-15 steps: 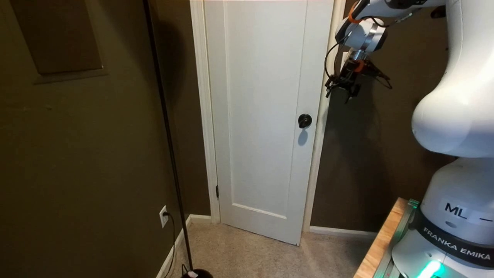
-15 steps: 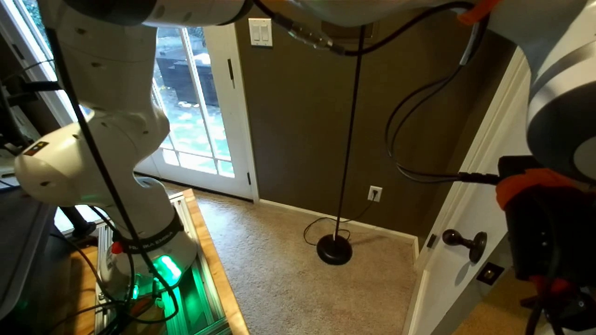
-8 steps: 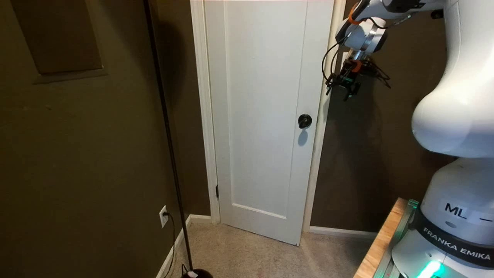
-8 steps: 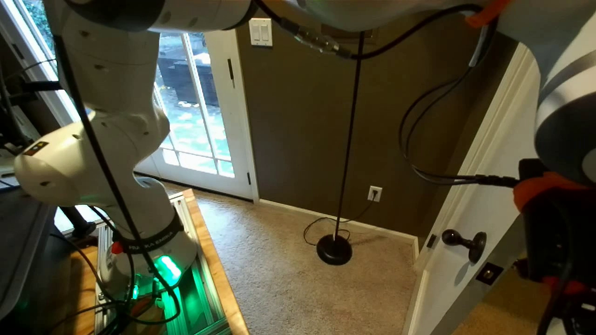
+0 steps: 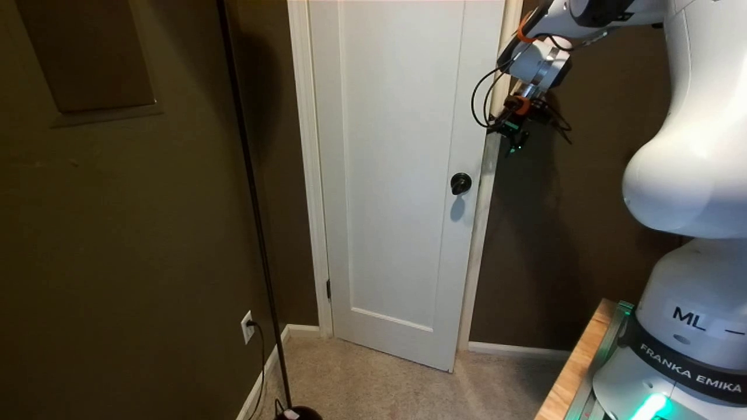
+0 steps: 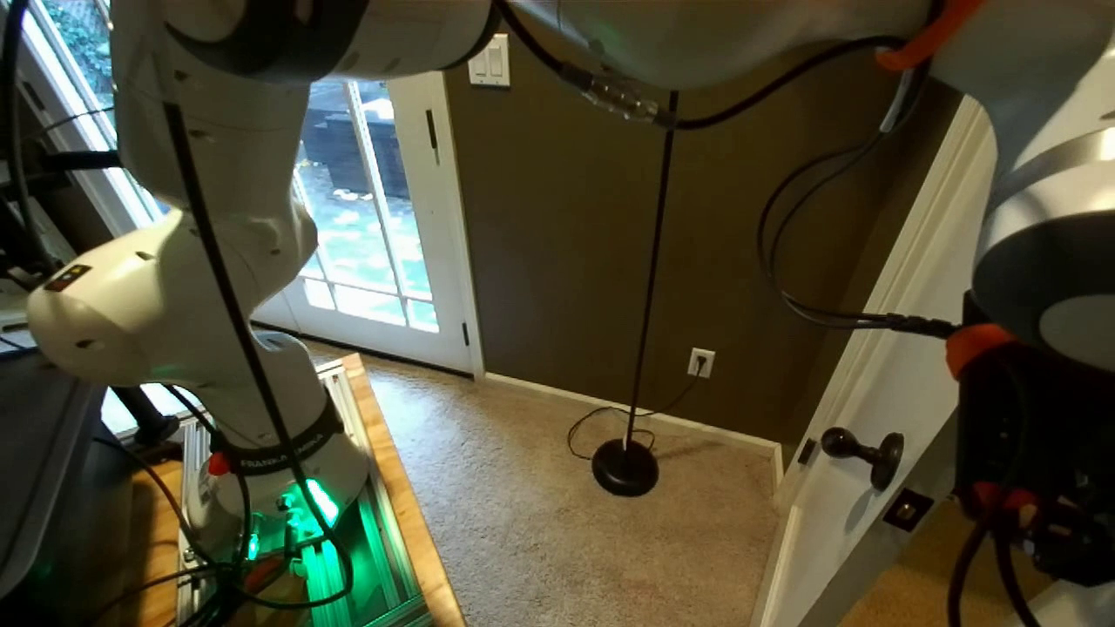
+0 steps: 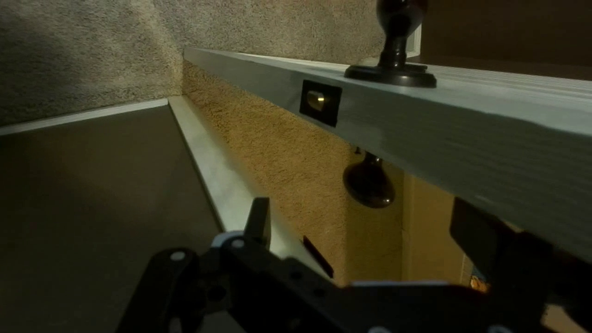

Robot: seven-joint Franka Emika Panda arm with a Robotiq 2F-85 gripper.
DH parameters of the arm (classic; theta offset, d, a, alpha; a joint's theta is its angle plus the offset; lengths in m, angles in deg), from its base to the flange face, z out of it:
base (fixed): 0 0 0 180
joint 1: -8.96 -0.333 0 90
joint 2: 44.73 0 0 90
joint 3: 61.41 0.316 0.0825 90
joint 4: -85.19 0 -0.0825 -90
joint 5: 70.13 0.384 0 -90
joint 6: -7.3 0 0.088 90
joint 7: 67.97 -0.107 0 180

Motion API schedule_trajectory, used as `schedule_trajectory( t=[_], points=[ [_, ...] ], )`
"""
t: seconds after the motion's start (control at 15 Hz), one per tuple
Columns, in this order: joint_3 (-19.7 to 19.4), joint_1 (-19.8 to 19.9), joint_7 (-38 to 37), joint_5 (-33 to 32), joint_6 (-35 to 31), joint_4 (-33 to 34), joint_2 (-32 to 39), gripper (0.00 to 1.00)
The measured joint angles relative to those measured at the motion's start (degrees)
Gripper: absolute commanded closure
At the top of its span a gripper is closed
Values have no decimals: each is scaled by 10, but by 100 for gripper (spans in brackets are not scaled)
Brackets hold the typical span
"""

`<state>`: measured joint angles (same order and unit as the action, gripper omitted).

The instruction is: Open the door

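Observation:
The white door [image 5: 402,175] stands slightly ajar in both exterior views, with a dark round knob [image 5: 460,184]. In the wrist view the door's free edge [image 7: 416,125] shows, with a latch plate [image 7: 319,99]. The near knob [image 7: 401,18] is at the top; a second knob [image 7: 370,182] hangs on the far side. The white frame [image 7: 208,162] lies left of the gap. My gripper [image 7: 360,212] is open and empty above the knobs, over the gap. Its left finger [image 7: 259,222] overlaps the frame. Its right finger [image 7: 481,236] borders the door edge; contact cannot be told.
A floor lamp with a thin pole [image 5: 251,175] and black base [image 6: 625,468] stands near the hinge side. A wooden table edge [image 5: 575,367] bears the arm's base. A cable loop [image 6: 766,244] hangs by the wrist. Dark wall [image 7: 92,194] borders the frame.
My gripper has moved left and slightly down in an exterior view, closer to the door's free edge. The knob and door edge have shifted slightly left in an exterior view.

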<state>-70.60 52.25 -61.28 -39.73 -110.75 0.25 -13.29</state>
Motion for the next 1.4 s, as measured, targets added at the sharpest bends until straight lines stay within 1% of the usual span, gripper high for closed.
schedule_trajectory(
  t=[0.33,0.53,0.8,1.07,1.4],
  points=[
    [3,0,1,-6,24,0,-1,0],
    [2,2,22,-19,77,-2,-9,0],
    [2,0,81,-33,152,-15,-24,0],
    [9,-8,155,-34,233,-34,-40,0],
    [22,-33,225,-31,283,-72,-62,0]
  ],
)
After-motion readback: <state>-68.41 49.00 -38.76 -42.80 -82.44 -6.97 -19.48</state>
